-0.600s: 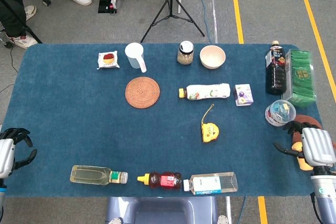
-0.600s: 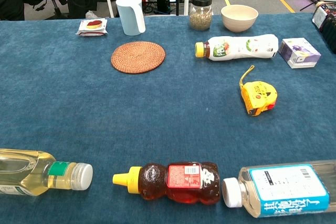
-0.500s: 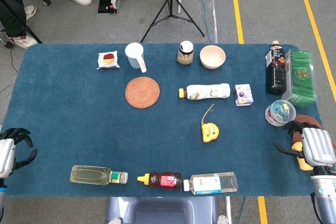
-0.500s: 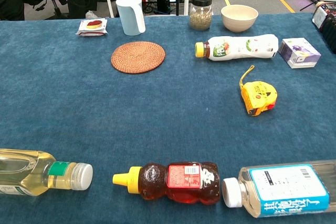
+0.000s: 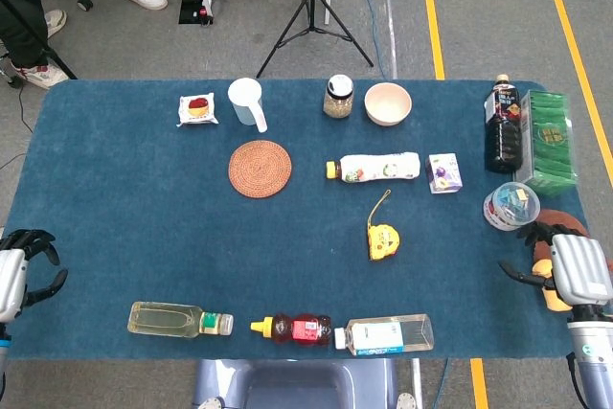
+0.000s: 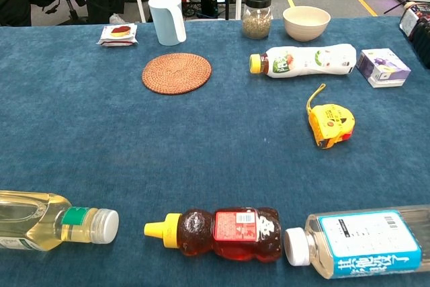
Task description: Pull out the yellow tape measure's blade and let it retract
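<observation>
The yellow tape measure [image 5: 383, 240] lies flat on the blue bench [image 5: 144, 227], a little right of the middle, and nothing touches it. Its yellow strap [image 5: 382, 206] runs from it toward the far side, so its long way goes from near to far. Just past the strap lies a white bottle with a yellow cap [image 5: 374, 169] on its side. The right hand [image 5: 565, 270] waits at the right edge of the bench, and the tape measure lies to its left and a bit farther away. The left hand [image 5: 21, 270] waits at the left edge, well apart from the tape measure. So the right hand is the nearer one, and I think it should reach first. Both hands hold nothing, and their fingers look loosely spread. The blade is not pulled out yet. In the chest view the tape measure [image 6: 330, 124] shows red marks on its side, but they are too small to read. The clear bottle [image 6: 356, 243] on the near side has a blue and white label with writing I cannot make out. The red bear-shaped bottle [image 6: 222, 233] beside it has a red label, also too small to read.
</observation>
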Motion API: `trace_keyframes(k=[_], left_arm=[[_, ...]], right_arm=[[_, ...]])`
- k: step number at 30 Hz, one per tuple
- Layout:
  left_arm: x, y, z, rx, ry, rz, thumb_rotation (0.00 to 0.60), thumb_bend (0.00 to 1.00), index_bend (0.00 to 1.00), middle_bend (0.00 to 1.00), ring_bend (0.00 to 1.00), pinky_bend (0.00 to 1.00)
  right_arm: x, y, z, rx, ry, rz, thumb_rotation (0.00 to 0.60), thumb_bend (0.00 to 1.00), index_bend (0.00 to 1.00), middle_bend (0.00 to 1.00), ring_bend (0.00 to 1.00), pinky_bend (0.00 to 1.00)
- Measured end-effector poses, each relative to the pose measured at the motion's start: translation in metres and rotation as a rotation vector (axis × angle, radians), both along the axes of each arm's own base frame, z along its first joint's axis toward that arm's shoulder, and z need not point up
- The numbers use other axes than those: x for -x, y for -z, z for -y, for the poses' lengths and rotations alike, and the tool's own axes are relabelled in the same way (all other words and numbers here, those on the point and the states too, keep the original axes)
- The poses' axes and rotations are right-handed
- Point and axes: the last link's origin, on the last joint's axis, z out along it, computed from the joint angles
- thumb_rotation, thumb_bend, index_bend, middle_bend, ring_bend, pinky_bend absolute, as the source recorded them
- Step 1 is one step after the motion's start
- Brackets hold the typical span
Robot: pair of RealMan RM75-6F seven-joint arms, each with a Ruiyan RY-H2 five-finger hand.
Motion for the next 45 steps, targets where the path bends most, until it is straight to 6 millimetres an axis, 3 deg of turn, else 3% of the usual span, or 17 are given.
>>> trace_keyframes(k=[17, 26, 35, 37, 41, 45], left_arm=[[-0.013, -0.005, -0.007, 0.016, 0.027, 0.003, 0.6, 0.27, 0.56, 0.35, 0.23, 0.26], [-0.02, -0.007, -0.016, 0.032, 0.027, 0.018, 0.6, 0.27, 0.56, 0.35, 0.23, 0.26], [-0.031, -0.011, -0.031, 0.037, 0.041, 0.016, 0.6, 0.27, 0.56, 0.35, 0.23, 0.26], [-0.033, -0.011, -0.035, 0.036, 0.045, 0.015, 0.6, 0.27, 0.56, 0.35, 0.23, 0.26], [-0.037, -0.011, -0.041, 0.045, 0.045, 0.015, 0.6, 0.27, 0.56, 0.35, 0.23, 0.26], [-0.041, -0.01, -0.046, 0.055, 0.046, 0.017, 0.6, 0.27, 0.56, 0.35, 0.23, 0.26]], right_arm=[[-0.008, 0.003, 0.009, -0.046, -0.035, 0.056, 0.42, 0.19, 0.42, 0.5, 0.44, 0.44], [-0.036, 0.018, 0.041, -0.165, -0.144, 0.109, 0.421, 0.19, 0.4, 0.49, 0.44, 0.44], [-0.072, 0.048, 0.08, -0.343, -0.226, 0.15, 0.417, 0.19, 0.39, 0.46, 0.41, 0.44], [-0.081, 0.057, 0.089, -0.389, -0.242, 0.154, 0.393, 0.19, 0.39, 0.46, 0.41, 0.44], [-0.098, 0.073, 0.104, -0.467, -0.271, 0.16, 0.289, 0.18, 0.39, 0.46, 0.4, 0.43], [-0.113, 0.09, 0.114, -0.536, -0.289, 0.173, 0.234, 0.17, 0.39, 0.45, 0.4, 0.43]])
